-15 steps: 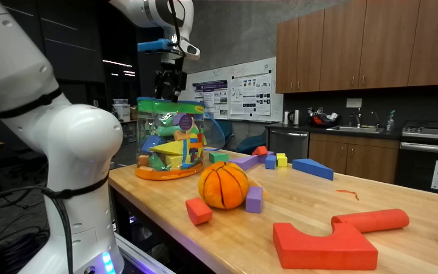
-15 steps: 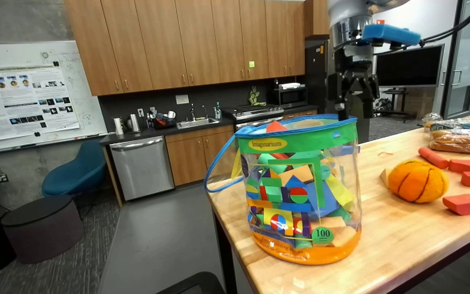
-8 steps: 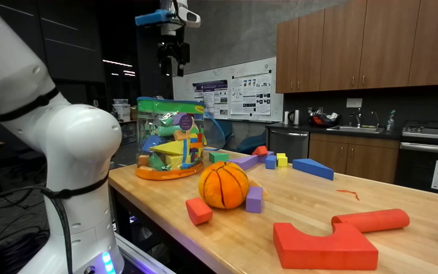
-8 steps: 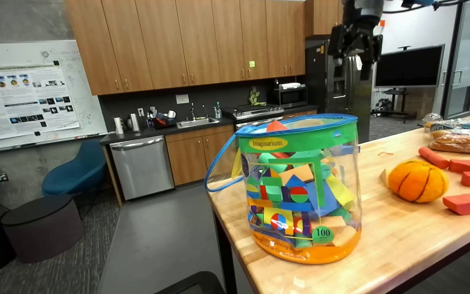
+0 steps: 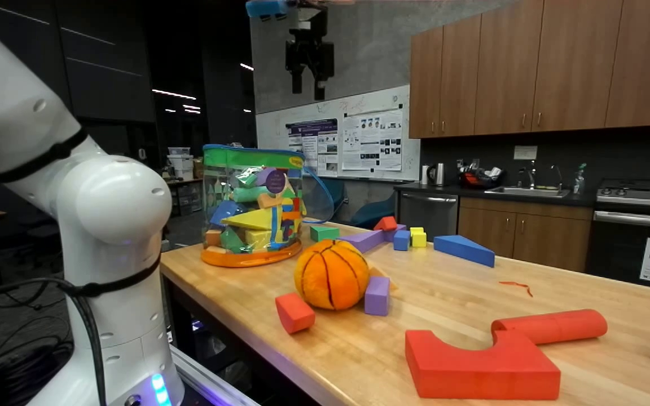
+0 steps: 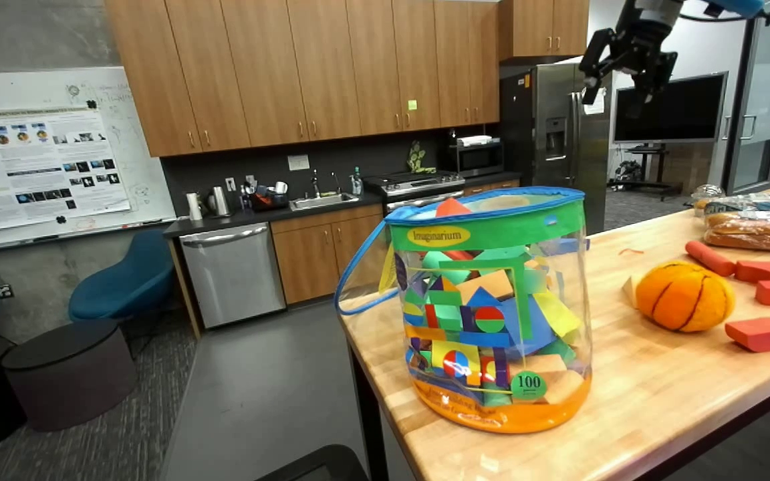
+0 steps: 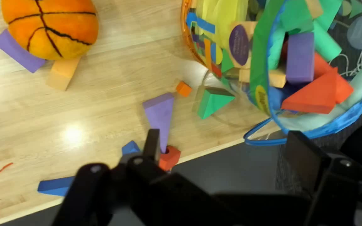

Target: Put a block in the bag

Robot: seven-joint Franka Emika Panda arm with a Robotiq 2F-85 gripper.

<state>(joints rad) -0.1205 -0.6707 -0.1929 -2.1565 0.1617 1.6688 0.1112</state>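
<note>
Your hand (image 5: 308, 91) hangs high, jaws apart, nothing between; the red bar (image 5: 559, 326) lies on the surface (image 5: 443, 301) outside the bag (image 6: 519, 228), which already holds other blocks (image 7: 300, 58), so if that bar's your target, pick, carry and drop look left.

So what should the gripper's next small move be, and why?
I'd probably shift the gripper toward the long slim red block: the fingers stand open with nothing between them, and that block lies on the table, outside the bag.
</note>
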